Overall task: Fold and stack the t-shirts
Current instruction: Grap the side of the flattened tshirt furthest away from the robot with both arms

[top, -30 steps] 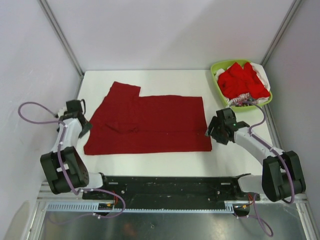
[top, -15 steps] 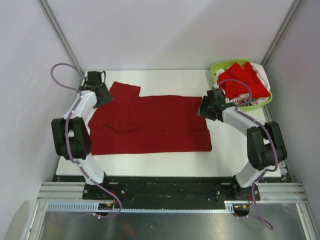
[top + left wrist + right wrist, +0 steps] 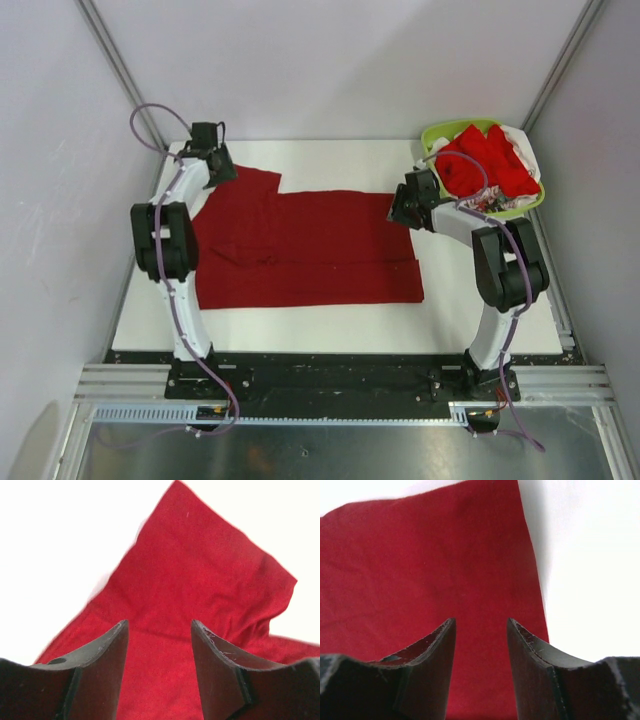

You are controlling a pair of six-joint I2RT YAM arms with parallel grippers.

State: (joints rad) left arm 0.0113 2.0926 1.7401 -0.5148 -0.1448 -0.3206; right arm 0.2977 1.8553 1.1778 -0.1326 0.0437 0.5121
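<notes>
A dark crimson t-shirt (image 3: 300, 245) lies spread flat on the white table (image 3: 330, 325), with one sleeve pointing to the far left. My left gripper (image 3: 222, 170) is open over that far-left sleeve; the left wrist view shows red cloth (image 3: 200, 580) between its fingers. My right gripper (image 3: 398, 212) is open over the shirt's far-right corner; the right wrist view shows the cloth (image 3: 420, 555) and its right edge. Brighter red shirts (image 3: 485, 165) with some white and patterned fabric lie piled in the basket.
A lime-green plastic basket (image 3: 436, 134) stands at the table's far right corner. Grey walls and slanted metal posts close in the table on the left, right and back. The arms' base rail runs along the near edge.
Both arms have reached away from the near edge to the shirt's far side: the left gripper to the far-left sleeve, the right gripper to the far-right corner. The shirt has not moved.
</notes>
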